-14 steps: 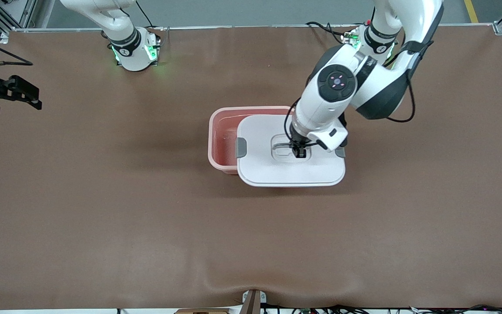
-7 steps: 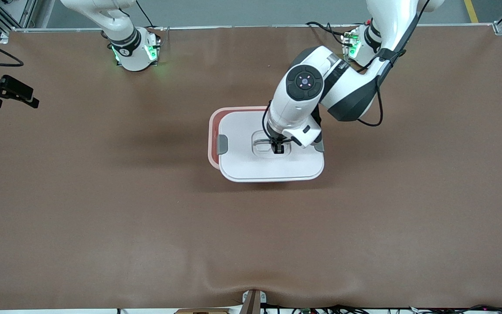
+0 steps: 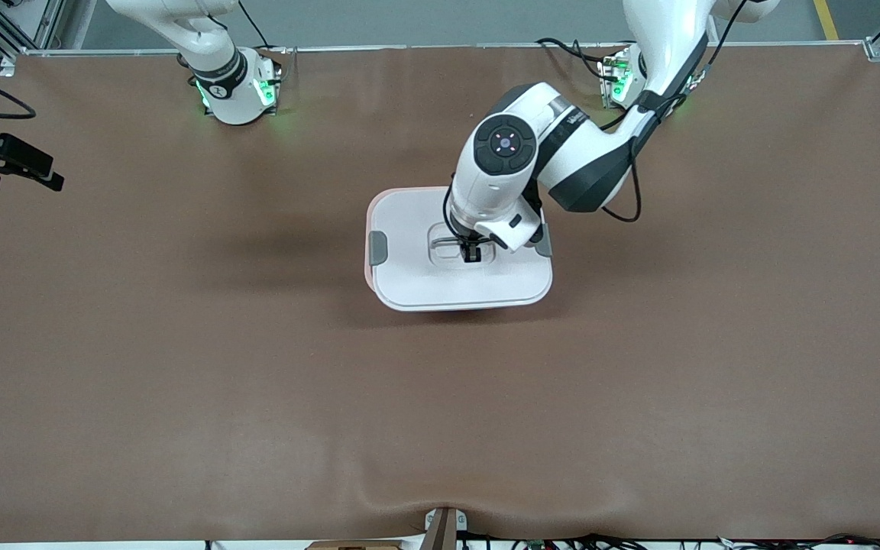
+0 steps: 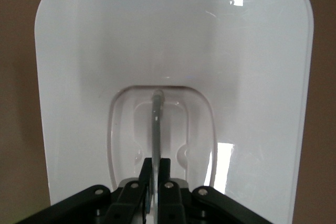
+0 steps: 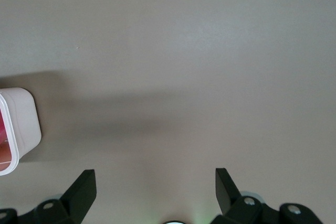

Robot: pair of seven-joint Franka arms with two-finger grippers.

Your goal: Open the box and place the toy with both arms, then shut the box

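So the left gripper is clamped tight on the clear handle that sits in the recess in the middle of the white lid. In the left wrist view you can see the two black fingers pinched together with that thin clear bar running straight up between them. The lid is over the pale pink box, mid-bench, and covers nearly all of it. Only a thin pink strip of the box's rim peeks out on the side toward the right arm's end, so the lid looks a touch off-centre toward the front camera and the left arm's end. Can't tell if it's actually seated or held just above. One grey clip shows on the lid's edge toward the right arm's end, another pokes out from under the left wrist.

The right gripper waits at the bench edge on its own end, fingers spread wide over bare brown bench. The toy isn't visible anywhere.
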